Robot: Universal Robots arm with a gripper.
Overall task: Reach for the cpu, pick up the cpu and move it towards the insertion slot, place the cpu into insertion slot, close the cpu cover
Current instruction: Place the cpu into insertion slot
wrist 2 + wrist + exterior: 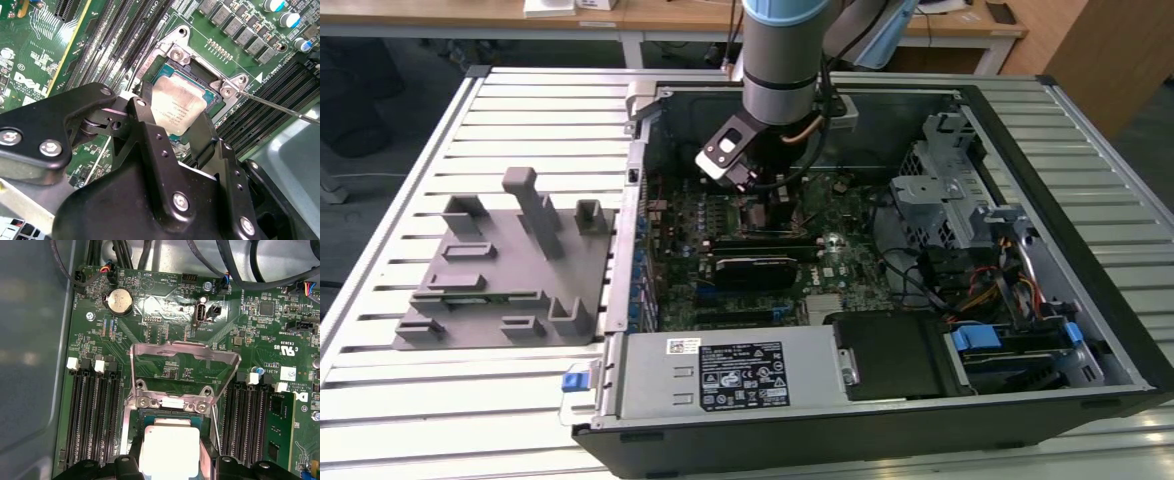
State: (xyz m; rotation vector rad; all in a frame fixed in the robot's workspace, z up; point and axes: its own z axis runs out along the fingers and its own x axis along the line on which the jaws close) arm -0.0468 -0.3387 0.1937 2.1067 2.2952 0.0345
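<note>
Second wrist view, me posting: my claw is clamped on two opposite edges of the cpu, which sits right over the insertion slot. Level or slightly cocked, I can't tell. The cpu cover is flipped open, clear of the slot.

Reply: so what's the worry?

Me: pins, mostly. If the chip is a hair off or tilted when it goes down, I'd guess it rides the slot's rim and bends contacts. Letting go unevenly could drag it sideways too. And the wire lever lies close by, so a sloppy retreat could snag it.
</note>
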